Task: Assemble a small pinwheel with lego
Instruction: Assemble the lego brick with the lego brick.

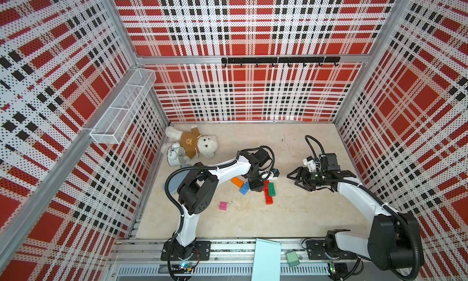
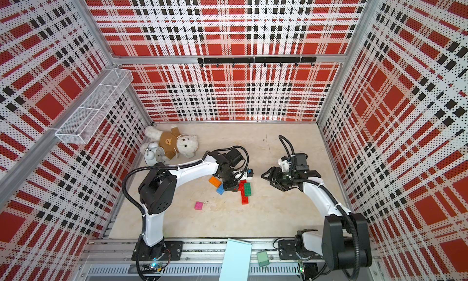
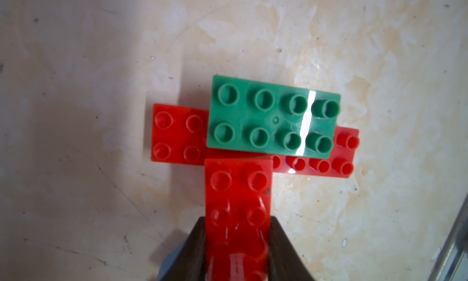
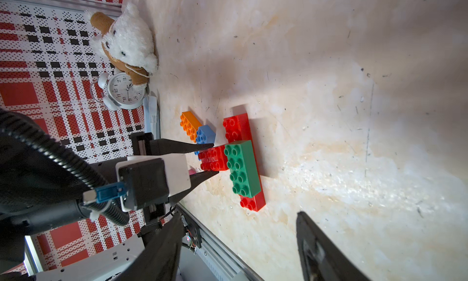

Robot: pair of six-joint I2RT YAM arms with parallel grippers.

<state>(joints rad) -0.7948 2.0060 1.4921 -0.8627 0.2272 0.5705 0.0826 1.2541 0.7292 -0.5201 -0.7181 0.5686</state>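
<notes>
The pinwheel cluster lies mid-table: a green brick (image 1: 271, 189) (image 3: 273, 117) (image 4: 243, 168) sits on top of red bricks (image 1: 269, 199) (image 4: 241, 129) lying in a line. Another red brick (image 3: 238, 191) (image 4: 212, 157) sticks out sideways from them, and my left gripper (image 1: 255, 187) (image 3: 238, 231) is shut on it. Loose lego lies to the left: an orange brick (image 1: 237, 182) (image 4: 189, 125), a blue brick (image 1: 245, 188) (image 4: 204, 134) and a pink square (image 1: 223, 205) (image 2: 198, 205). My right gripper (image 1: 295, 182) (image 4: 238, 216) hangs open and empty to the right of the cluster.
A teddy bear (image 1: 195, 143) and a white alarm clock (image 1: 175, 156) lie at the back left, with a grey-blue disc (image 1: 174, 182) beside the left arm. A wire basket (image 1: 121, 110) and a hook rail (image 1: 278, 60) hang on the walls.
</notes>
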